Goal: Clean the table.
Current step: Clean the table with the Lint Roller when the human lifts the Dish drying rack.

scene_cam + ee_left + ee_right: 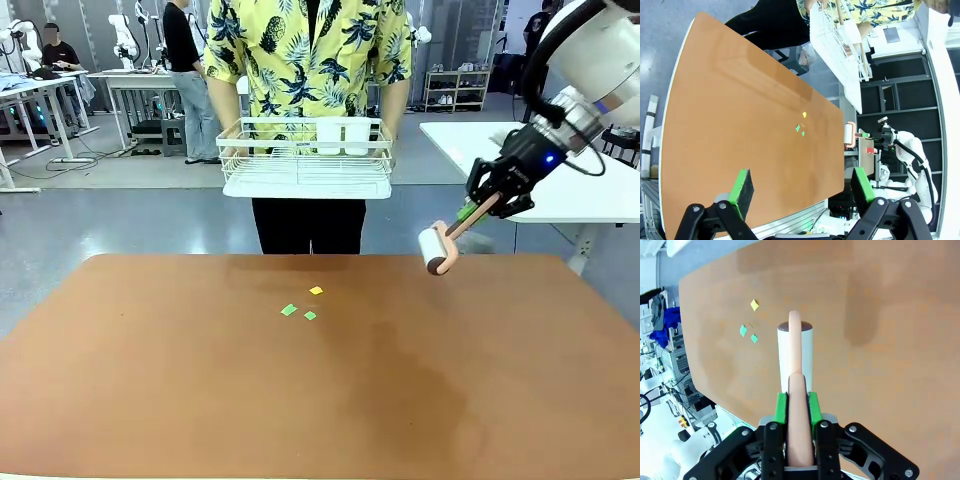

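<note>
Our right hand [476, 209] clenches the lint roller [437, 247], the surface [200, 400] below; our left hand [802, 192] hangs released. We should lower flat, then roll through the scraps [303, 303] ahead.

— What did the person [308, 55] in the yellow leaf shirt have?
— A white wire rack [306, 160], held flat in front of the tummy.
— And the little bits?
— One yellow paper bit [316, 291] and two green paper bits [289, 310] [310, 316] lay close together. The yellow one was farthest back.
— Anything else?
— A lint roller [452, 236] with a white roll and a pink handle hung in the air, tilted, roll end down. A white worktop [590, 195] stood behind it, on the right.
</note>
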Motion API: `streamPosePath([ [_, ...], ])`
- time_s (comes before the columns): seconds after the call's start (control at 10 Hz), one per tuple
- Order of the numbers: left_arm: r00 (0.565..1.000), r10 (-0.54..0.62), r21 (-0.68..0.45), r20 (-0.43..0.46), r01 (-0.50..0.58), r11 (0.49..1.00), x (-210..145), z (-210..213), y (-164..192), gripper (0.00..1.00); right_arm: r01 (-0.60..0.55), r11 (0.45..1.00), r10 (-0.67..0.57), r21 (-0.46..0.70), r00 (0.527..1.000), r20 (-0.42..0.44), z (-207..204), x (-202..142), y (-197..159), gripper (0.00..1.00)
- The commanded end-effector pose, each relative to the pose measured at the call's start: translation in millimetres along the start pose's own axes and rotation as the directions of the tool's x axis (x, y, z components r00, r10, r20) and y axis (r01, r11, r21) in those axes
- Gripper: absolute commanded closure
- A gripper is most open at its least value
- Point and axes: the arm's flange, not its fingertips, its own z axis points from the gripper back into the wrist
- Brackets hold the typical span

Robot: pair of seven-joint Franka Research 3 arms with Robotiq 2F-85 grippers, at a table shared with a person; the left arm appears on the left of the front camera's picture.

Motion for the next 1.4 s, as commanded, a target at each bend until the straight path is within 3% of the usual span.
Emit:
streamPosePath([
  [0.0,1.000,-0.004,-0.009,0.003,0.004,1.000,-0.8,2.6,0.3,0.00,0.060,0.998,-0.059,0.037,0.998,-0.018,-43.4,5.1,3.2,0.79],
  [0.4,1.000,-0.004,-0.009,0.003,0.004,1.000,-0.8,2.6,0.3,0.00,0.069,0.993,-0.068,0.097,0.998,-0.016,-96.7,-1.3,-9.5,0.79],
  [0.7,1.000,-0.004,-0.009,0.003,0.004,1.000,-0.8,2.6,0.3,0.00,0.054,0.984,-0.063,0.171,0.997,0.046,-117.9,-10.2,-21.6,0.79],
  [1.0,1.000,-0.004,-0.009,0.003,0.004,1.000,-0.8,2.6,0.3,0.00,0.022,0.972,-0.029,0.234,0.999,0.028,-141.9,-1.5,-35.5,0.79],
  [1.3,1.000,-0.004,-0.009,0.003,0.004,1.000,-0.8,2.6,0.3,0.00,0.023,0.975,-0.021,0.221,1.000,-0.011,-157.8,4.7,-35.3,0.79],
])
